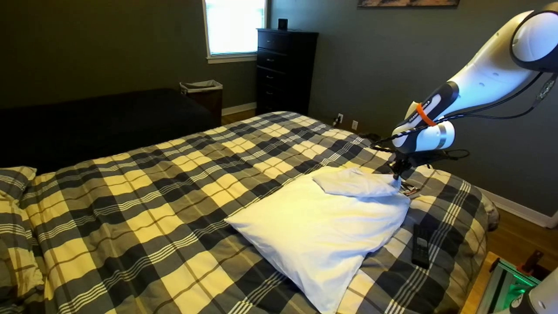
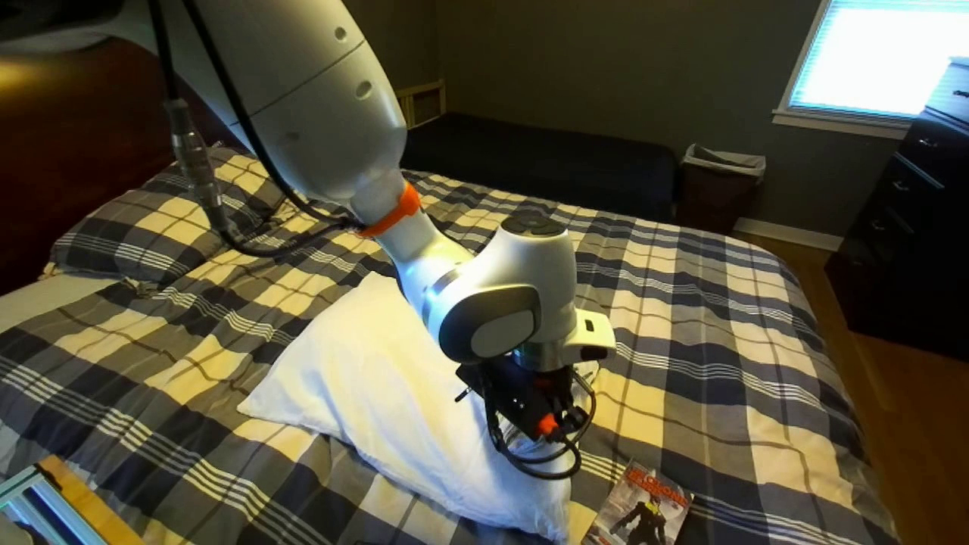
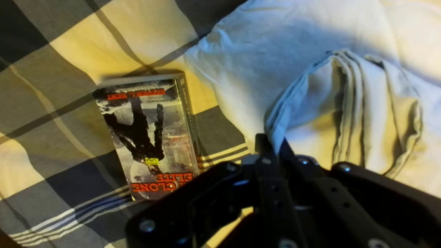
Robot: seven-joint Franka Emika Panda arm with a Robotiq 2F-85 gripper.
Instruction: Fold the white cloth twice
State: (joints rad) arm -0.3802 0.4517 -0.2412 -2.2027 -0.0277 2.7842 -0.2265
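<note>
I report my pincer (image 3: 275, 146) clamped on one end of the white cloth (image 3: 375, 120). In the wrist view, I note the cloth running from my grip toward one o'clock, with layered folds at two to three o'clock. Beneath it, the white pillow (image 3: 255, 69) spreads from eleven o'clock round to three. A book (image 3: 148, 137) lies cover up at nine o'clock, just beside the pillow, on the plaid bedspread (image 3: 58, 144). In an exterior view, I place the cloth at nine o'clock from my pincer, over the pillow, and a black remote control (image 1: 421, 246) at five o'clock, on the bedspread.
</note>
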